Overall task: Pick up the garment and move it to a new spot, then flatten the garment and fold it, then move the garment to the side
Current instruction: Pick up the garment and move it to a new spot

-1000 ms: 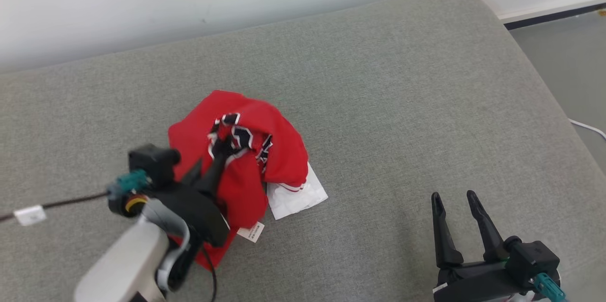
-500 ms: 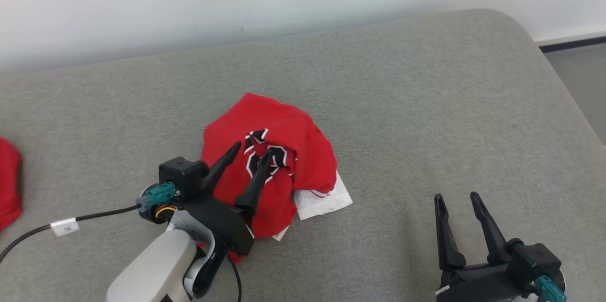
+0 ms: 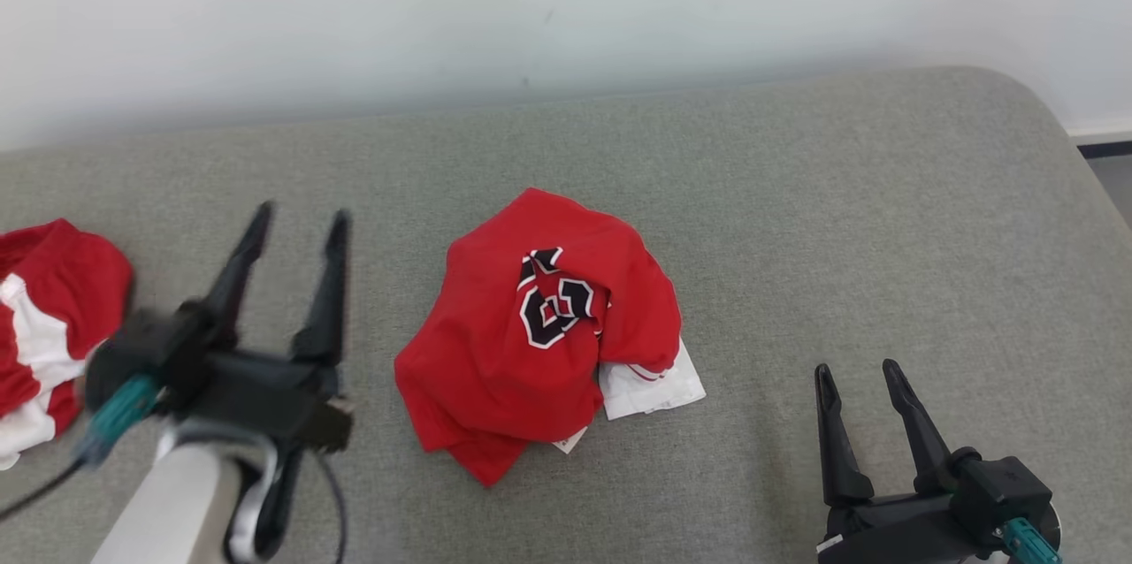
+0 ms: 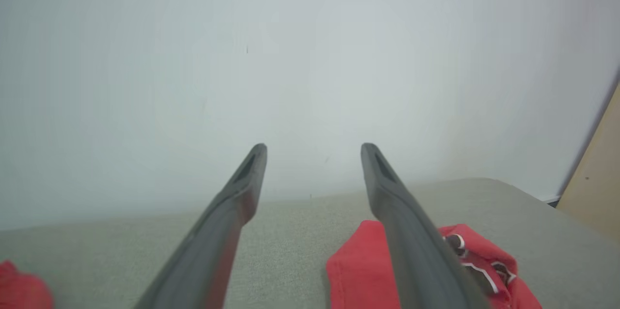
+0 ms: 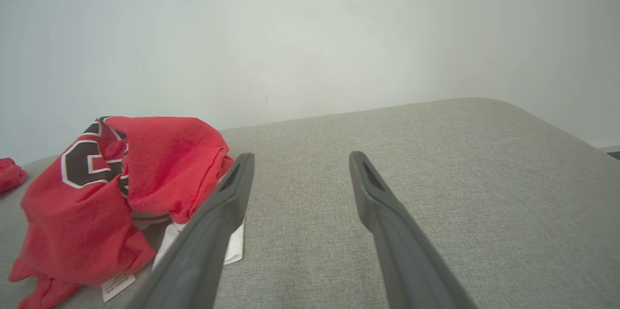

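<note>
The garment is a red jersey with black-and-white lettering and a white hem, lying in a crumpled heap on the grey cushion. My left gripper hangs open to the left of the heap, clear of the cloth, nothing between its fingers. In the left wrist view the garment shows low, beside and behind the right finger. My right gripper stands open at the lower right, well apart from the heap. The right wrist view has the garment at the left of the open gripper.
A second red-and-white cloth lies at the left edge of the cushion. A pale wall runs behind the cushion. The cushion's rounded right end drops to the floor.
My left gripper has opened, let go of the garment and drawn back to the left. The garment has settled into a heap. The head camera has panned left, so the whole scene shifted right.
</note>
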